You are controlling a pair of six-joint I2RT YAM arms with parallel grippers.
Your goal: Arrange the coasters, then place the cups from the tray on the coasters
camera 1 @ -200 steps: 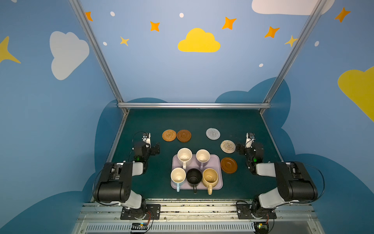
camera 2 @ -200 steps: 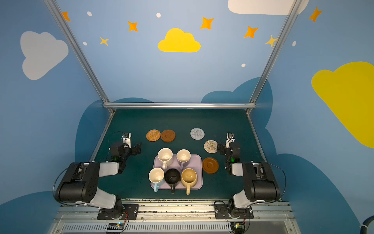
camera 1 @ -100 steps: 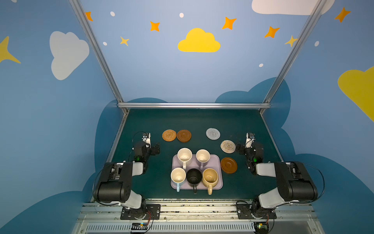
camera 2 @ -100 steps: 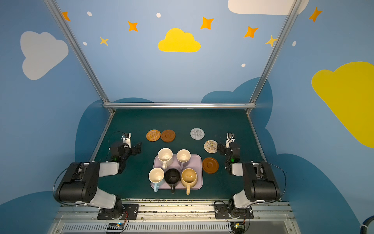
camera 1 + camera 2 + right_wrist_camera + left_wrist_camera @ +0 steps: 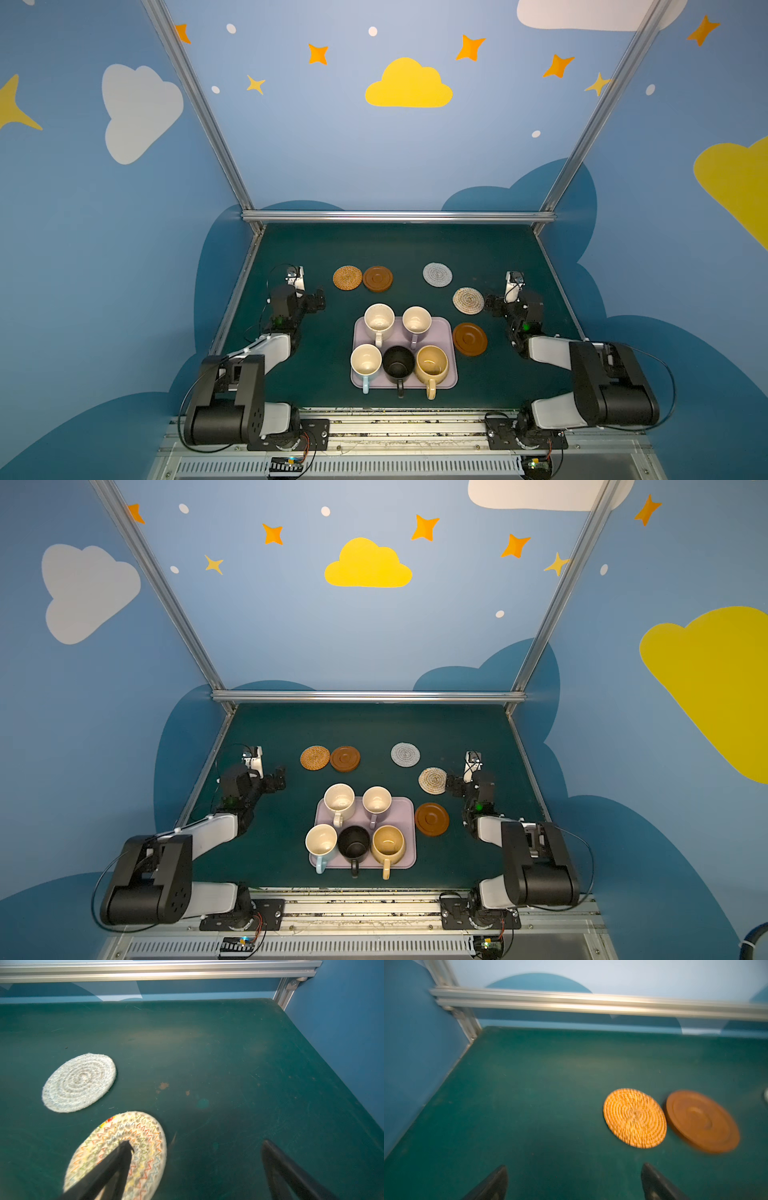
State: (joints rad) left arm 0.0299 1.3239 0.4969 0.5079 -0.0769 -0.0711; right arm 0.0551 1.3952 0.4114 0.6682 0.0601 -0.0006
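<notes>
Five cups stand on the lilac tray: cream speckled, lavender, light blue, black and mustard. Behind it lie the orange woven coaster, a brown wooden coaster and the grey-white coaster. The beige coaster and a second wooden coaster lie right of the tray. My left gripper is open and empty, left of the orange coaster. My right gripper is open, one finger over the beige coaster's edge.
Aluminium rails and blue walls close the green mat at the back and sides. Both arm bases sit on the front rail.
</notes>
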